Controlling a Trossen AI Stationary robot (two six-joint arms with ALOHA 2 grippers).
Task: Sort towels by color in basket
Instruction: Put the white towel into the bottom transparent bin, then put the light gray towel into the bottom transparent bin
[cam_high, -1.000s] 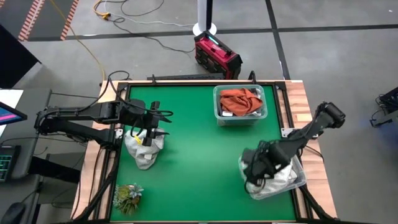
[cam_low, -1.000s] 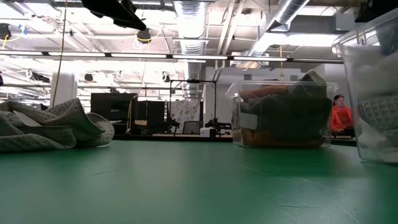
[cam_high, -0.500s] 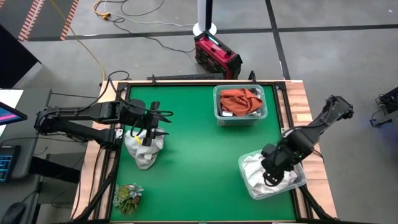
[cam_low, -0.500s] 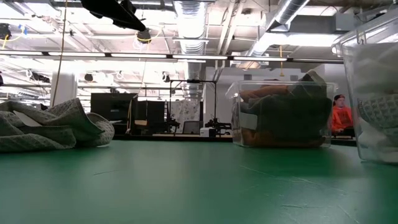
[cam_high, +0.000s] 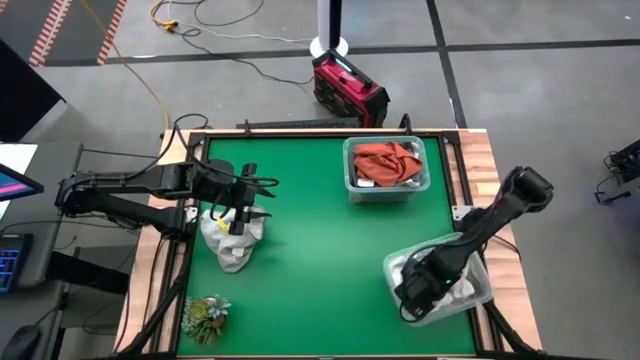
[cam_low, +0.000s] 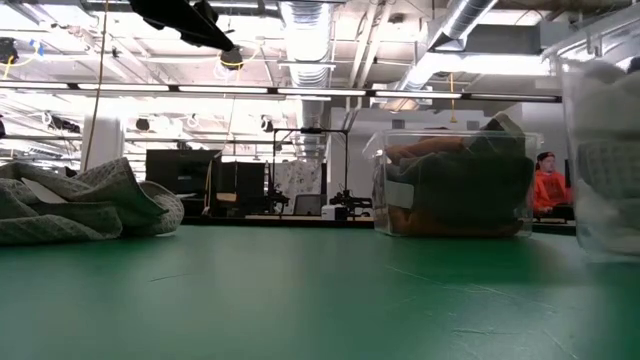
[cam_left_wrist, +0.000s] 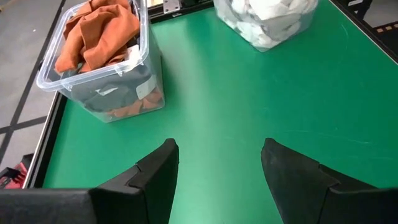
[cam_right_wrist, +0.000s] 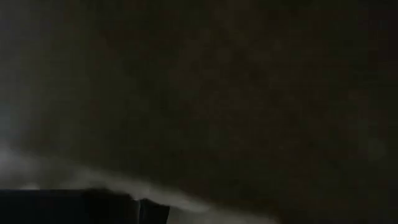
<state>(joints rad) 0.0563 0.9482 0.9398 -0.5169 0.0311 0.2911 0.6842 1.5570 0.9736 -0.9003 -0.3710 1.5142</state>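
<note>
The right claw (cam_high: 418, 288) is buried spread wide among the white towels (cam_high: 458, 285) in the five o'clock bin (cam_high: 482, 288), which risks tipping; the left claw (cam_left_wrist: 219, 163) hangs wide over the nine o'clock pile (cam_high: 230, 240).

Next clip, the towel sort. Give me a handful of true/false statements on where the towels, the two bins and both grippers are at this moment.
1. The rust-orange towel lies in the far clear bin. True.
2. The right gripper is down in the near bin of white towels. True.
3. The left gripper is shut on a towel. False: it is open and empty, above the towel pile.
4. The green leafy tuft sits in a bin. False: it lies on the mat's near left corner.
</note>
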